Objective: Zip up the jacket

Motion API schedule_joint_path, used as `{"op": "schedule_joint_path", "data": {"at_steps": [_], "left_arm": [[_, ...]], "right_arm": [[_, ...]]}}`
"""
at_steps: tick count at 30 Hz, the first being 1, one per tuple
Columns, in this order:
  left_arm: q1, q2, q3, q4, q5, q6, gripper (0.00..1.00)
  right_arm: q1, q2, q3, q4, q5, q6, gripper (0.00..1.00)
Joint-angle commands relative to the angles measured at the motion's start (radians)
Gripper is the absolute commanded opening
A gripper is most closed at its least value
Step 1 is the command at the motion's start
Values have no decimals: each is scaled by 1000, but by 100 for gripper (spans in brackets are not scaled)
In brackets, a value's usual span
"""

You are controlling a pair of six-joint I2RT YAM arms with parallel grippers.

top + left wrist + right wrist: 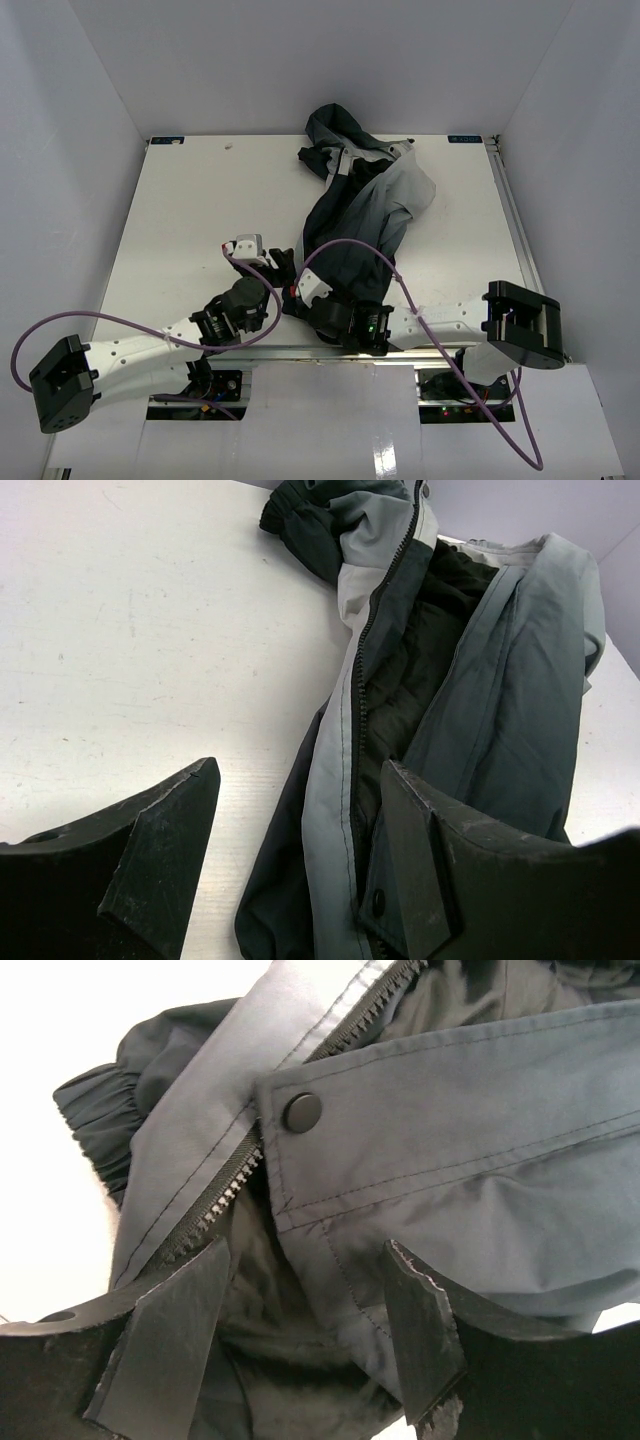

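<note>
Fingers (165,850) of left gripper (298,785) and right gripper (308,1260) spread, holding nothing, one unzipped jacket (360,210), one snap stud (302,1112)

Place: robot lab test cell.
Enclosure: plain white walls (60,150) left, right and far, boxing in a white desk (200,220).
Rig: left arm (140,350) and right arm (450,320) bolted at near edge, purple cables (400,290) looping loose.

Both arms bend inward, left fingers (165,850) and right fingers (165,1330) spread apart, seemingly clamping nothing.
</note>
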Motion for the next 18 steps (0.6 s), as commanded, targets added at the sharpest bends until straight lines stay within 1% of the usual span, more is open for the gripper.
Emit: {"op": "schedule_joint_path", "data": {"at_steps": [1, 5, 6, 7, 8, 9, 10, 13, 15, 18], "left_arm": [[3, 11, -1, 15, -18, -1, 76], [3, 17, 2, 17, -21, 1, 77], [3, 19, 2, 17, -22, 1, 77], [3, 20, 1, 18, -22, 1, 77], [3, 22, 0, 20, -22, 2, 77], [3, 24, -1, 21, -21, 2, 77], [3, 26, -1, 22, -19, 4, 77], [3, 30, 0, 27, -8, 7, 77], [3, 29, -1, 30, 7, 8, 77], [3, 19, 0, 33, 63, 3, 77]], "right_arm": [[22, 27, 26, 7, 126, -33, 70], [21, 65, 35, 6, 224, -49, 67], [19, 80, 40, 6, 255, -53, 65], [16, 93, 46, 6, 282, -56, 60], [13, 100, 51, 6, 298, -55, 54], [3, 103, 50, 9, 300, -55, 45], [-7, 88, 43, 11, 297, -30, 40], [-34, 0, -6, 15, 281, 77, 25], [-51, -88, -60, 32, 257, 132, 21], [-70, -246, -164, 69, 206, 199, 17]]}}
